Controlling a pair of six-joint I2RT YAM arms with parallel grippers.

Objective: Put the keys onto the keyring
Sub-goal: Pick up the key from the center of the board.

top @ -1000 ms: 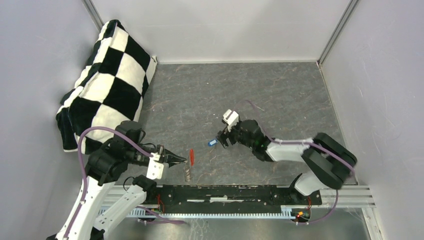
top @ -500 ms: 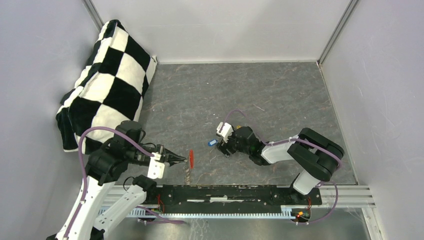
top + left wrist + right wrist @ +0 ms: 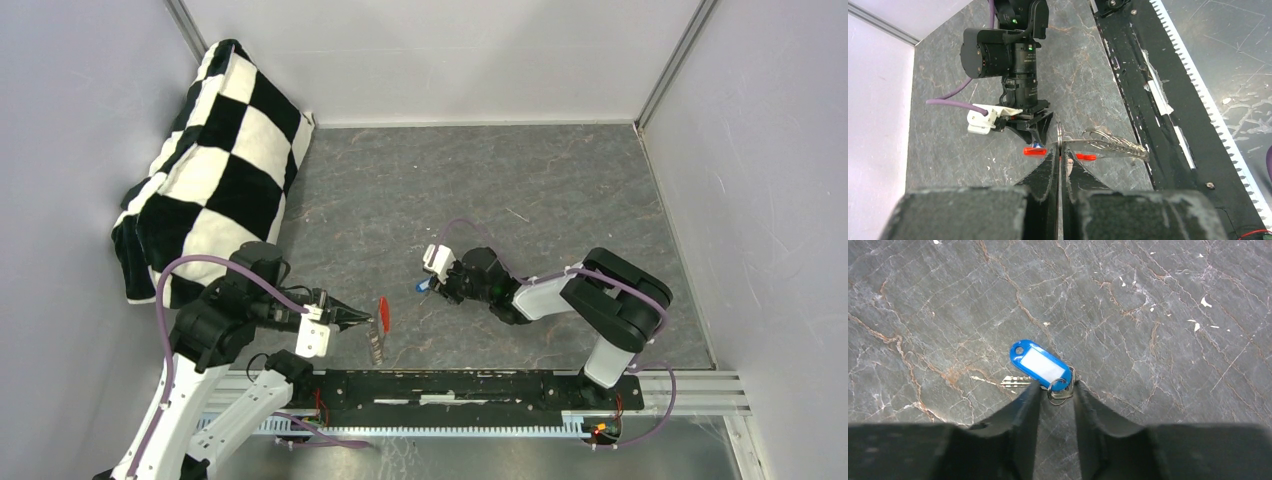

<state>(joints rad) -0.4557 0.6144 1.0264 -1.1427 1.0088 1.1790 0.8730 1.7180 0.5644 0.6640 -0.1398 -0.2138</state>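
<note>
Closing on the small metal loop (image 3: 1062, 390) is the delicate part. The right hand (image 3: 1058, 385) stands narrowly parted astride it, and the blue-capped key (image 3: 1040, 363) lies flat on the surface (image 3: 1158, 315) just ahead of its fingertips. Pinch the loop squarely and lift without twisting, so the blade hangs free. Opposite, the left hand (image 3: 1060, 151) is clamped on the red keyring (image 3: 1034, 150), edge-on at its tips, with other keys (image 3: 1113, 145) dangling beside.
</note>
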